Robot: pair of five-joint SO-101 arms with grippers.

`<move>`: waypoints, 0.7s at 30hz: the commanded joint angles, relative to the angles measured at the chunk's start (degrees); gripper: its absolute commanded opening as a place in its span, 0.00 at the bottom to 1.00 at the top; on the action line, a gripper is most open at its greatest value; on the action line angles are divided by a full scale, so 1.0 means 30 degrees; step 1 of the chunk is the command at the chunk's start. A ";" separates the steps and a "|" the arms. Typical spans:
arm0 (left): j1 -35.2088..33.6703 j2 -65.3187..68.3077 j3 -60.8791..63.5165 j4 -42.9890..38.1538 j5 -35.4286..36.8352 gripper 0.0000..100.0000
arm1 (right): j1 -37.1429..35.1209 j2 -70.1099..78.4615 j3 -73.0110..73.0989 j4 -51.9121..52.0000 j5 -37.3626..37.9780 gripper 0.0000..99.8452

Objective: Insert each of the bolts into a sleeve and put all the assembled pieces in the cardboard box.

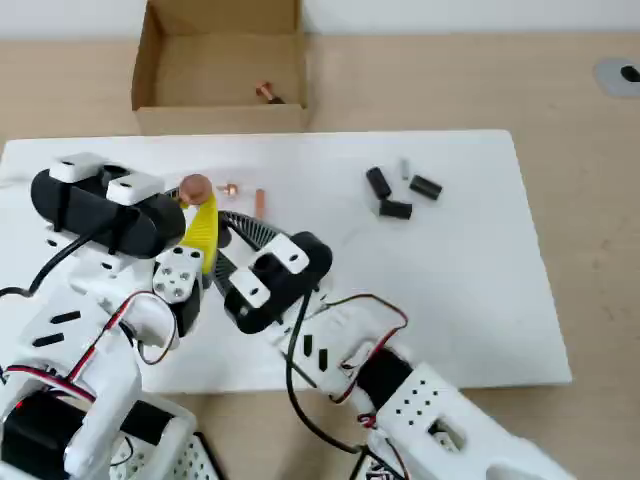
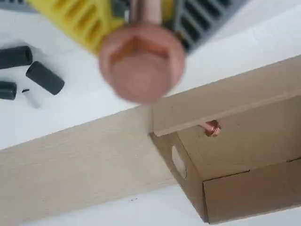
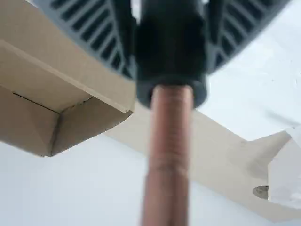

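Bolt [image 2: 141,61] pinched by left gripper [image 2: 143,12]; right gripper [image 3: 171,23] clamps a black sleeve [image 3: 171,56], copper shank [image 3: 169,155] protruding.

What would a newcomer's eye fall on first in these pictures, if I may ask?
The copper bolt clamped in the left gripper, head toward its camera. Next, the black sleeve in the right gripper, a copper shaft protruding; then the cardboard box beyond the white board.
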 commanded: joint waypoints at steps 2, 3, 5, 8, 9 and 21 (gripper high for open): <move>-0.0234 0.0015 -0.0733 0.0000 0.0674 0.01 | -0.0073 -0.0571 -0.0278 -0.0469 0.0147 0.01; -0.0205 0.0015 -0.0733 0.0029 0.0908 0.01 | -0.0073 -0.0571 -0.0278 -0.0469 0.0147 0.01; -0.0205 0.0015 -0.0762 0.0059 0.1700 0.01 | -0.0073 -0.0571 -0.0278 -0.0498 0.0117 0.01; -0.0176 0.0015 -0.0733 0.0440 0.2198 0.01 | -0.0044 -0.0571 -0.0308 -0.0498 0.0117 0.01; -0.0147 0.0015 -0.0733 0.0703 0.2286 0.01 | -0.0044 -0.0571 -0.0366 -0.0498 0.0117 0.01; 0.2139 0.0015 -0.0527 0.2872 0.2374 0.09 | -0.0044 -0.0571 -0.0689 -0.0469 0.0088 0.01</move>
